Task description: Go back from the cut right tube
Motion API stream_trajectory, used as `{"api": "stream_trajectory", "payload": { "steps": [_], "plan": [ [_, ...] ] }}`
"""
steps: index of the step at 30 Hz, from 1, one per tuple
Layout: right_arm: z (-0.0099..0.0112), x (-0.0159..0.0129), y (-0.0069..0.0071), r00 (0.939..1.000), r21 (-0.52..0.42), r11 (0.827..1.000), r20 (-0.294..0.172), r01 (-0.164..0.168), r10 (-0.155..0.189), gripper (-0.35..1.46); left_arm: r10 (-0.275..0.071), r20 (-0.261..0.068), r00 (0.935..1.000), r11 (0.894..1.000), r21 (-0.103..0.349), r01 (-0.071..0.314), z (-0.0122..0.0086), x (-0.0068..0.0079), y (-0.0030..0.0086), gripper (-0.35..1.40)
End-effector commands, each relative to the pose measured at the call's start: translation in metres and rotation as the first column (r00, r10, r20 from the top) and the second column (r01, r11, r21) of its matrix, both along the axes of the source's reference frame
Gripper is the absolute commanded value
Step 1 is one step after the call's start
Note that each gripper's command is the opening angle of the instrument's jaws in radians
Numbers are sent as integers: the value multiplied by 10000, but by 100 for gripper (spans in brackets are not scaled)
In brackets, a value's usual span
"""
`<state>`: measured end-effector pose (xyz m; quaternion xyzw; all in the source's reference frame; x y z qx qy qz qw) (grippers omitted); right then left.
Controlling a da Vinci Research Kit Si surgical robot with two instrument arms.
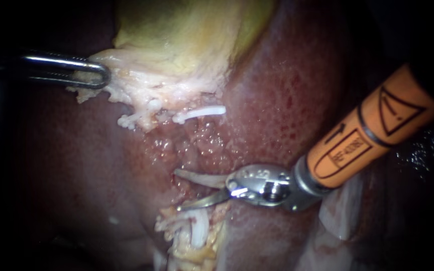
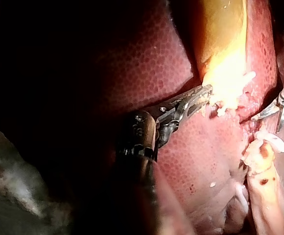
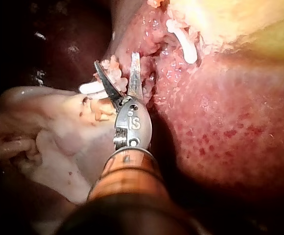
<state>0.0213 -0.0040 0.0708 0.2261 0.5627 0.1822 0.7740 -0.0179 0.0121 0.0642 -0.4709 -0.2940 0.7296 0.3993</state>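
One clipped tube [image 1: 199, 113] (crosswise), right instrument [image 1: 178, 190] below

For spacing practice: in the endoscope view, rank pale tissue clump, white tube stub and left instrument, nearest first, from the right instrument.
1. Pale tissue clump, just below the right instrument.
2. White tube stub, higher up.
3. Left instrument, upper left, gripping the gallbladder.

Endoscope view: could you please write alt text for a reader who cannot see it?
The right instrument, its pincer open, lies over the liver. The left instrument grips pale tissue at the yellow gallbladder edge.
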Motion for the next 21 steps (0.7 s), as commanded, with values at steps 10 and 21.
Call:
{"api": "stream_trajectory", "payload": {
  "steps": [10,21],
  "plan": [
    [-39,-84,33,9661,-2226,9629,2388,1525,-978,145,-2,3,10000,10000,3,2,1,1,0,-35],
    [-51,-125,50,9256,-2642,9485,3727,1747,-666,145,-1,3,10000,10000,3,1,1,1,0,-35]
  ]
}}
